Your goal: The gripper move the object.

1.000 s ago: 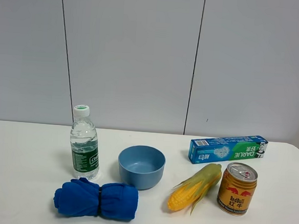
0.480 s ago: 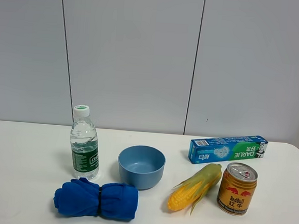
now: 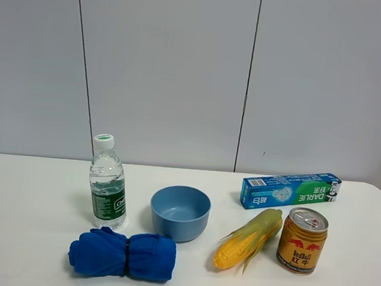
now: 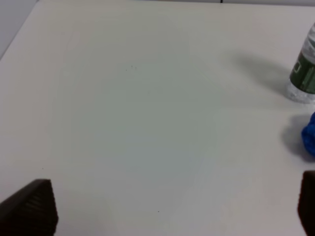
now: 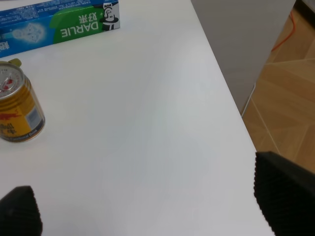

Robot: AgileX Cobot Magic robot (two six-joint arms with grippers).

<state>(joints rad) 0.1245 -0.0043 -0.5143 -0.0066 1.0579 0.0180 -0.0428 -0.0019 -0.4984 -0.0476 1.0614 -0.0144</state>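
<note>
The gold Red Bull can (image 3: 302,241) stands upright at the table's front right, beside an ear of corn (image 3: 249,239). It also shows in the right wrist view (image 5: 17,110). Neither arm shows in the exterior high view. My right gripper (image 5: 152,206) is open and empty, its black fingertips (image 5: 283,196) wide apart over bare table, well apart from the can. My left gripper (image 4: 167,216) is open and empty, with only its fingertips (image 4: 29,209) showing over bare table on the left side, far from the can.
A water bottle (image 3: 108,183) with a green label, a rolled blue cloth (image 3: 122,254), a blue bowl (image 3: 180,211) and a Darlie toothpaste box (image 3: 290,190) stand on the white table (image 3: 30,197). The table's right edge (image 5: 221,83) drops to a wooden floor (image 5: 285,98).
</note>
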